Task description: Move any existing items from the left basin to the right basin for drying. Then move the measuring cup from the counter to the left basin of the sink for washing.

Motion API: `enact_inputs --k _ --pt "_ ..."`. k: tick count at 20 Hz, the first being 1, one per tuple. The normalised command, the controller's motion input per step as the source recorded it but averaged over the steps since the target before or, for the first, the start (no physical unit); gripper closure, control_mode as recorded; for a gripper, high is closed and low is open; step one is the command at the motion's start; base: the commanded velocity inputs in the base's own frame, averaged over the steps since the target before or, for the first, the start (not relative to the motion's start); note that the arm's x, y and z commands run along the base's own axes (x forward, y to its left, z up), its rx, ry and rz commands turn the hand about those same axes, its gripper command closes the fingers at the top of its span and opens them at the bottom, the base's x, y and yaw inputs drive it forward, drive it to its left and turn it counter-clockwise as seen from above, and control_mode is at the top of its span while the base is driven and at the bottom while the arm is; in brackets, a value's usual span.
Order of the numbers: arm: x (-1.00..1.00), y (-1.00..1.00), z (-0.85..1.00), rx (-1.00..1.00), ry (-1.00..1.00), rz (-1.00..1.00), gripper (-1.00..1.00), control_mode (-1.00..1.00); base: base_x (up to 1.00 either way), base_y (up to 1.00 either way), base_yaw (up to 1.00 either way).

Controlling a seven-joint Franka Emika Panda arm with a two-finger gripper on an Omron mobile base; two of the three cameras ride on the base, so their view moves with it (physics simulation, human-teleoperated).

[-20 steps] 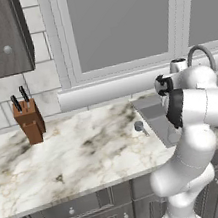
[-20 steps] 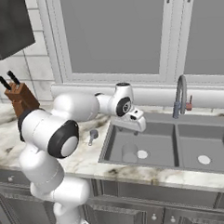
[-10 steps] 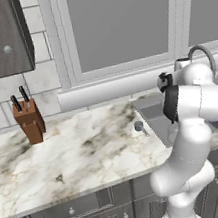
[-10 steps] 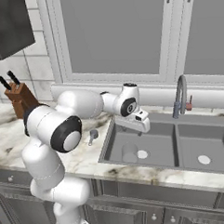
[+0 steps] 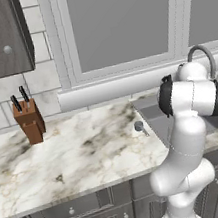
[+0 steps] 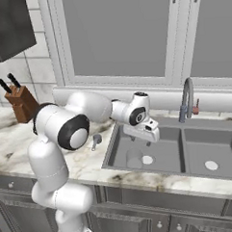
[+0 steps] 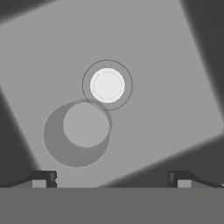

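In the left basin (image 6: 164, 148) of the sink stands the see-through round cup (image 6: 133, 158), next to the basin's pale drain (image 6: 147, 160). My gripper (image 6: 149, 138) hangs open above this basin, a little right of the cup and apart from it. Looking down from the hand, the cup (image 7: 78, 133) lies left of centre on the basin floor (image 7: 170, 87), below the drain (image 7: 107, 85), and the open gripper (image 7: 111, 179) holds nothing. The measuring cup (image 6: 96, 139) (image 5: 140, 126) lies on the marble counter (image 6: 13, 142) just left of the sink. The right basin (image 6: 221, 151) holds nothing but its drain.
The arched faucet (image 6: 187, 97) rises behind the divider between the basins. A knife block (image 6: 21, 103) (image 5: 29, 122) stands at the far left against the tiled wall. A window sill runs behind the sink. My arm reaches across the counter's right part to the sink.
The arm has stretched further right, carrying the open gripper from the left rim of the sink out over the left basin. The cup and the measuring cup have not moved.
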Motion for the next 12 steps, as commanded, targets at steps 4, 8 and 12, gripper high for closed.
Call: enact_inputs --k 4,8,12 --pt "0.07 0.02 -0.22 0.00 0.01 0.00 -1.00 -1.00 0.00 0.00 0.00" --pt "0.00 0.00 -0.26 0.01 0.00 0.00 -1.00 -1.00 0.00 0.00 0.00" --pt "0.01 0.00 -0.31 0.00 0.00 0.00 -1.00 -1.00 0.00 0.00 0.00"
